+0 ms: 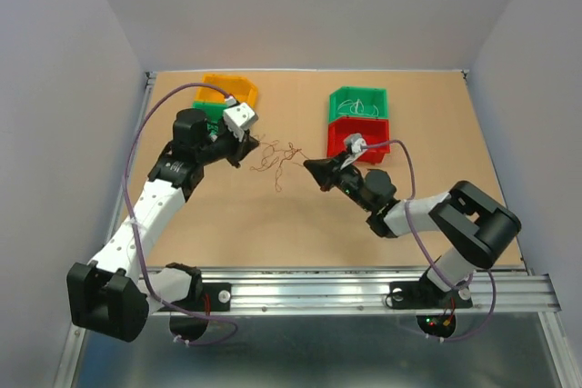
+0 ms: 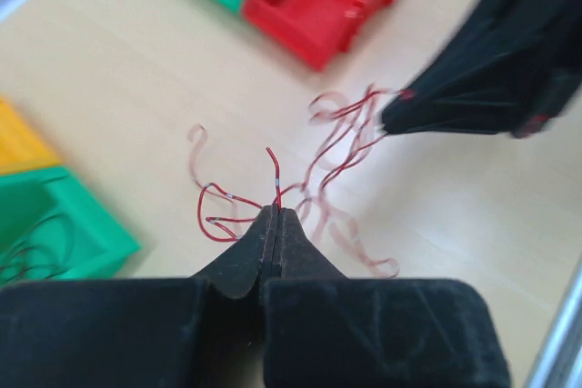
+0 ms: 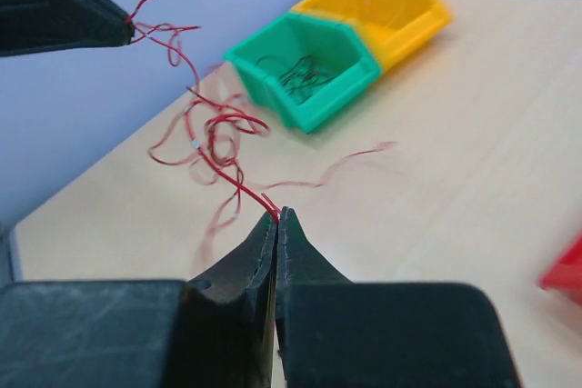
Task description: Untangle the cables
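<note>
The cables [image 1: 280, 159] are a small tangle of very thin red wires, stretched above the table between my two grippers. My left gripper [image 1: 252, 144] is shut on one end of the cables [image 2: 275, 195]; its jaws are pressed together with red wire coming out at the tips. My right gripper [image 1: 309, 166] is shut on the other end of the cables [image 3: 238, 184]. In the left wrist view the right gripper's fingers [image 2: 455, 102] show at the upper right. In the right wrist view the left gripper's fingers [image 3: 64, 15] show at the upper left.
An orange bin [image 1: 232, 87] and a green bin [image 1: 211, 112] holding dark wires stand at the back left. A green bin [image 1: 358, 102] and a red bin [image 1: 358, 138] stand at the back right, close behind the right gripper. Purple arm cables [image 1: 411, 188] loop beside both arms.
</note>
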`<state>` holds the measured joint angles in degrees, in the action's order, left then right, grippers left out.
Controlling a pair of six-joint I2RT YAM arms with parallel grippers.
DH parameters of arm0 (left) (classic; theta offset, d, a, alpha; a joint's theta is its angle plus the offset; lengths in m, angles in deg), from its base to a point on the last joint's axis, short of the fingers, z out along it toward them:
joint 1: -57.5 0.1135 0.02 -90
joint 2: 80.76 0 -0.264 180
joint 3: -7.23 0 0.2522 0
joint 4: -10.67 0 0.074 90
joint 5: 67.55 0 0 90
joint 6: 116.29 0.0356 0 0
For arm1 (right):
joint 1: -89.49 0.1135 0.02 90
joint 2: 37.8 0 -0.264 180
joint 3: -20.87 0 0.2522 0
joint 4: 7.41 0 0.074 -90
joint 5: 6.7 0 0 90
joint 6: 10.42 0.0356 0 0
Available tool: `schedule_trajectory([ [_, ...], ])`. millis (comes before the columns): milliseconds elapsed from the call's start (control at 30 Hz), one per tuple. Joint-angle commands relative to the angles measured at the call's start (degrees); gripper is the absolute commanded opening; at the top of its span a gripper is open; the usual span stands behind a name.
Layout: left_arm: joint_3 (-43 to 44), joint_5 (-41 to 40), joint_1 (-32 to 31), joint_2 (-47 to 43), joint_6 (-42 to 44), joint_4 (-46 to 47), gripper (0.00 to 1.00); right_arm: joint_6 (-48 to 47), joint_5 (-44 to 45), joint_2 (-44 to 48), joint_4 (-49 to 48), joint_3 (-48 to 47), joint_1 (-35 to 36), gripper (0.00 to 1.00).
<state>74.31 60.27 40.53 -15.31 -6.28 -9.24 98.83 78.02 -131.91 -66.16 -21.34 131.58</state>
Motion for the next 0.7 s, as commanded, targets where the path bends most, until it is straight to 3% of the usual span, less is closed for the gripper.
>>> schedule_trajectory([
  [0,-1.8,-19.9,2.9,-3.6,-3.9,9.1,0.0,1.3,15.5,8.8,-2.1,5.2,0.5,0.01],
  [267,-2.7,-34.4,10.2,-7.1,-4.5,13.4,0.0,2.1,26.0,24.2,7.8,11.8,0.5,0.01],
  [400,-3.7,-36.9,14.9,-12.3,-3.9,15.6,0.0,1.3,27.9,32.5,13.8,13.6,0.5,0.0],
  [533,-3.8,-25.9,15.4,-15.3,-4.3,13.4,0.0,-0.2,22.3,37.2,20.4,11.8,0.5,0.0],
  [667,-2.0,-11.9,15.4,-14.6,-4.8,8.4,0.0,-2.0,23.1,33.6,32.4,4.8,0.5,0.01],
])
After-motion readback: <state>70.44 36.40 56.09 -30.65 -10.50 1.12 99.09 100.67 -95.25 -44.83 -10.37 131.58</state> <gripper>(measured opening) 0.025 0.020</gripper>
